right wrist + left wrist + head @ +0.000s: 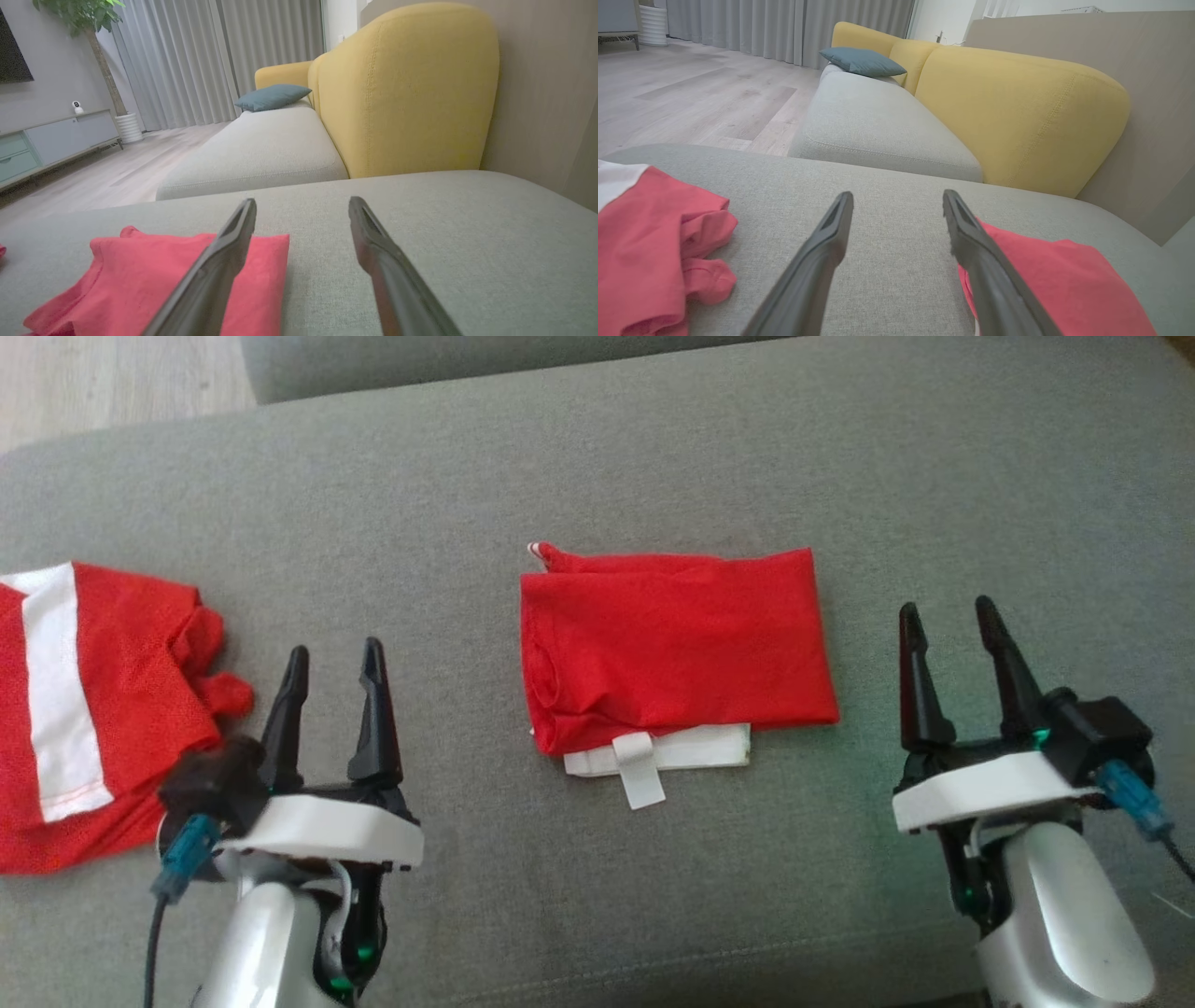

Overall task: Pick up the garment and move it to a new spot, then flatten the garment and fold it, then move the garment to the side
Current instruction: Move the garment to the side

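Observation:
A red garment [672,649] lies folded into a neat rectangle in the middle of the grey cushion [597,457], with a white layer and a tab sticking out at its near edge. My left gripper [336,658] stands open to its left, apart from it, with nothing between the fingers. My right gripper [948,616] stands open to its right, also empty. In the left wrist view the open gripper [898,200] has the folded garment [1064,280] at its right. The right wrist view has the garment [140,280] left of the open gripper [302,205].
A second red garment with a white stripe [84,709] lies crumpled at the cushion's left edge, close to my left gripper. Beyond are a grey sofa seat [878,121], a yellow backrest [1017,102], a blue pillow [861,61] and wooden floor [112,373].

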